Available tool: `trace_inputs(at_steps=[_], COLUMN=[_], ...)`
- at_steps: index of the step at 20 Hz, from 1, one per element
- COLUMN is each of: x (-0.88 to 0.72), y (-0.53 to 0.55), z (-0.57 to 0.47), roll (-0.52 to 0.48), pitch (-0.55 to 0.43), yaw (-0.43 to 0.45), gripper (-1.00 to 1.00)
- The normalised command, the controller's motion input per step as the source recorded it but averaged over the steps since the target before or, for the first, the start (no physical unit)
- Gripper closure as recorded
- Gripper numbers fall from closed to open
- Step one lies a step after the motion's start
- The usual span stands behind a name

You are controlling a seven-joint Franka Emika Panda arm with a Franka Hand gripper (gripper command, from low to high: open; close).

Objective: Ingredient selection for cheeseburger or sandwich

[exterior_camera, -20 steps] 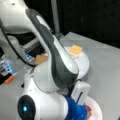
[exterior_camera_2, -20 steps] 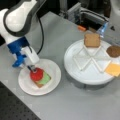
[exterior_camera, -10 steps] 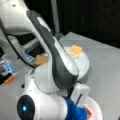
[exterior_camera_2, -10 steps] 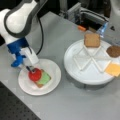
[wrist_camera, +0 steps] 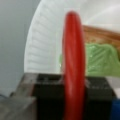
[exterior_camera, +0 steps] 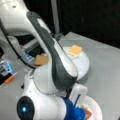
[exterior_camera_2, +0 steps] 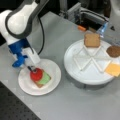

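Observation:
My gripper (exterior_camera_2: 32, 70) is shut on the red tomato round (exterior_camera_2: 36, 74), holding it on edge. In the wrist view the tomato (wrist_camera: 72, 57) runs upright between the dark fingers (wrist_camera: 48, 91). It hangs just over the sandwich stack on the white paper plate (exterior_camera_2: 27, 88): a green lettuce leaf (exterior_camera_2: 45, 79) on a brown toast square (exterior_camera_2: 39, 85). I cannot tell whether the tomato touches the lettuce (wrist_camera: 100, 62). A second toast (exterior_camera_2: 91, 40), the dark patty (exterior_camera_2: 114, 51) and the yellow cheese (exterior_camera_2: 113, 69) lie in the round divided tray (exterior_camera_2: 87, 79).
In a front view the arm's white and grey body (exterior_camera: 57, 70) blocks most of the scene; the cheese (exterior_camera: 75, 50) and toast (exterior_camera: 41, 60) show on the tray (exterior_camera: 84, 65) behind it. Equipment and an orange piece (exterior_camera_2: 81, 28) stand at the table's far edge.

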Motion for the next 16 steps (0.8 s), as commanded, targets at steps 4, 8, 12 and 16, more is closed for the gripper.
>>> trace_inputs(at_steps=[4,8,12,16], x=[-0.2,-0.21,-0.18,-0.17], y=[-0.01,-0.01,0.06,0.09], z=[-0.09,-0.04,-0.04,-0.07], roll=[-0.139,-0.128,-0.119,-0.113], pitch=[-0.075,-0.07,-0.087,-0.097], yaw=[0.127,0.134,0.113,0.101], gripper=[1.0,1.0,1.0,1.0])
